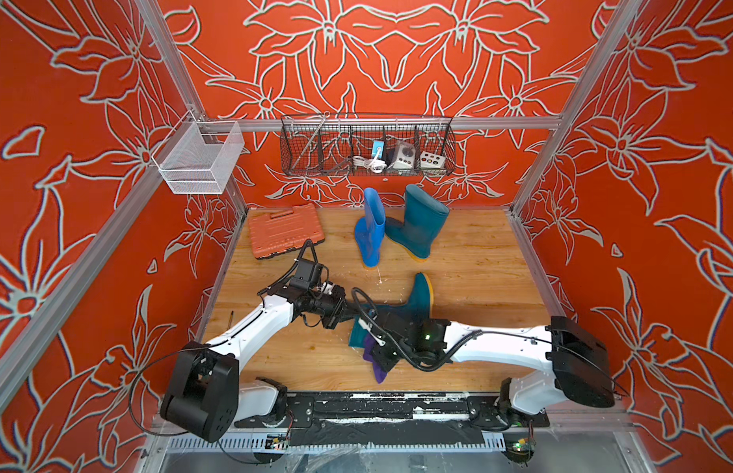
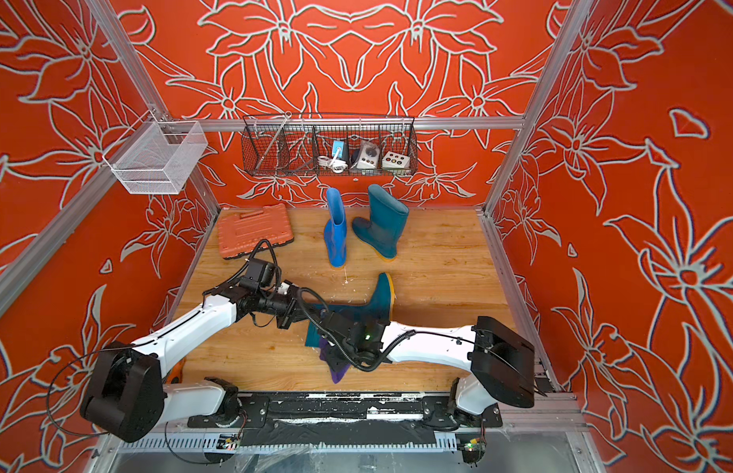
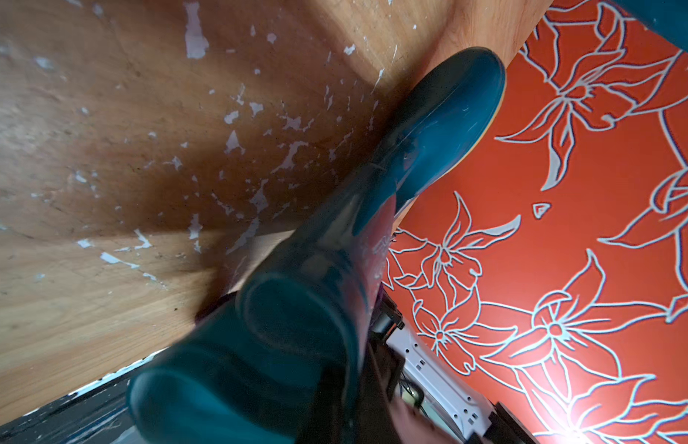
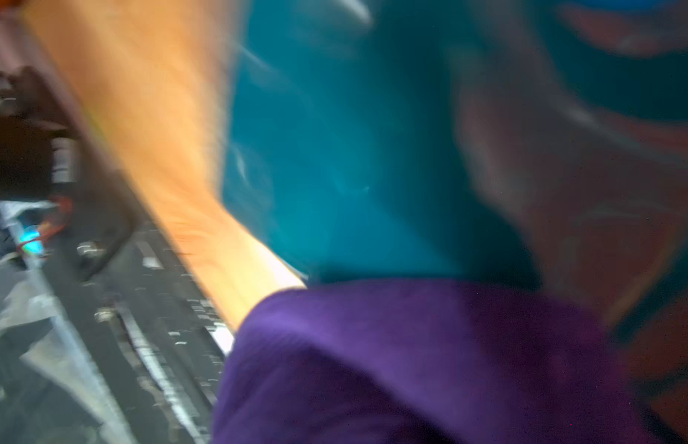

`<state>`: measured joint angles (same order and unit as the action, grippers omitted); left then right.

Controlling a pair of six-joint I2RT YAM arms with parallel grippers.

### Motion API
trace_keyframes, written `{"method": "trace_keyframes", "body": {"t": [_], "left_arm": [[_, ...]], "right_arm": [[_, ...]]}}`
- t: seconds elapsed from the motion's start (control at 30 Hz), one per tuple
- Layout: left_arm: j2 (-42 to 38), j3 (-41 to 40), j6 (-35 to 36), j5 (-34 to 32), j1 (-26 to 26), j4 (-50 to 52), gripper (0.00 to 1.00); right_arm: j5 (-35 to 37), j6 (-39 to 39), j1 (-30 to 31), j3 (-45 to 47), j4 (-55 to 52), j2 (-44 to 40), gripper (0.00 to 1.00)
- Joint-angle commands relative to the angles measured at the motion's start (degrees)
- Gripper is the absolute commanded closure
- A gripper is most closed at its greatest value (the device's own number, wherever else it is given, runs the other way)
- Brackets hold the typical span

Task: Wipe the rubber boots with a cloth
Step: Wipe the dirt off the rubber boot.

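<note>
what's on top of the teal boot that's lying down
The right end effector sits over the shaft of the lying teal boot, shut on the purple cloth, which hangs past the shaft's near side toward the table. The arm covers the mid-shaft; only foot and cuff show.

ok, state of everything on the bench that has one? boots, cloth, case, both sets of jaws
lying teal boot: on its side, top end gripped
standing teal boot: upright, untouched
blue boot: upright, untouched
cloth: bunched, held at the lying teal boot's shaft
tool case: closed, lying flat
left arm: jaws shut on the lying teal boot
right arm: jaws shut on the cloth
</note>
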<state>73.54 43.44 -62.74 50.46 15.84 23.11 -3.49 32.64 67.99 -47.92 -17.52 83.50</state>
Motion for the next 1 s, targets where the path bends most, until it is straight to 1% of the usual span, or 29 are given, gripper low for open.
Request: {"method": "trace_keyframes", "body": {"t": [0.0, 0.07, 0.13, 0.17, 0.23, 0.33, 0.4, 0.43, 0.5, 0.53, 0.6, 0.67, 0.73, 0.77, 0.83, 0.9, 0.97], "left_arm": [[-1.6, 1.1, 0.1, 4.6, -0.9, -0.4, 1.00], [-1.3, 1.2, 0.4, 5.3, -1.2, -0.5, 1.00], [-0.6, 1.5, 0.8, 5.9, -1.3, -0.4, 1.00], [-0.3, 1.6, 1.1, 6.1, -1.3, -0.4, 1.00], [0.1, 1.8, 1.1, 6.5, -1.3, -0.5, 1.00], [0.0, 2.0, 0.7, 6.7, -1.3, -0.7, 1.00], [-0.3, 1.9, 0.1, 7.0, -1.3, -0.9, 1.00], [-0.4, 1.7, -0.5, 7.3, -1.3, -1.4, 1.00], [-0.6, -0.3, -3.8, 9.1, -1.6, -5.8, 1.00], [-0.6, -1.4, -5.4, 9.9, -1.8, -8.1, 1.00], [-0.8, -3.1, -7.4, 11.2, -2.1, -11.2, 1.00], [-1.2, -3.6, -7.0, 11.6, -2.5, -10.9, 1.00], [-1.1, -3.6, -6.7, 12.0, -3.0, -11.0, 1.00], [-0.8, -3.4, -6.6, 12.5, -3.2, -11.3, 1.00], [0.4, -2.6, -5.4, 13.8, -3.4, -11.8, 1.00], [1.9, -1.1, -1.9, 14.8, -3.5, -9.6, 1.00], [3.3, 0.3, 2.5, 15.0, -3.7, -6.0, 1.00]], "right_arm": [[2.1, 6.8, -3.9, 8.7, -2.1, -9.8, 1.00], [2.2, 7.4, -4.0, 12.4, -4.0, -16.5, 1.00], [2.5, 8.0, -2.7, 13.7, -5.1, -21.5, 1.00], [4.0, 7.8, -0.9, 13.1, -5.9, -22.7, 1.00], [7.3, 6.1, 2.8, 10.4, -6.9, -22.0, 1.00], [11.8, 1.6, 9.2, 3.3, -6.1, -14.1, 1.00], [12.5, -2.3, 12.4, -2.0, -4.0, -6.6, 1.00], [11.5, -3.7, 13.2, -3.7, -1.7, -3.5, 1.00], [8.7, -6.3, 13.8, -6.4, 3.4, 3.1, 1.00], [8.5, -7.0, 13.8, -7.8, 3.7, 5.5, 1.00], [10.6, -7.8, 13.8, -10.4, 1.0, 8.5, 1.00], [13.5, -6.5, 13.5, -9.5, -1.1, 7.3, 1.00], [15.4, -2.6, 11.8, -4.9, -2.4, 3.5, 1.00], [15.6, 0.7, 10.0, -1.9, -3.5, 1.1, 1.00], [12.0, 8.3, 3.9, 4.5, -7.0, -2.6, 1.00], [7.5, 14.9, -2.9, 10.8, -11.8, -6.0, 1.00], [6.5, 17.1, -4.7, 15.3, -13.9, -10.9, 1.00]]}}
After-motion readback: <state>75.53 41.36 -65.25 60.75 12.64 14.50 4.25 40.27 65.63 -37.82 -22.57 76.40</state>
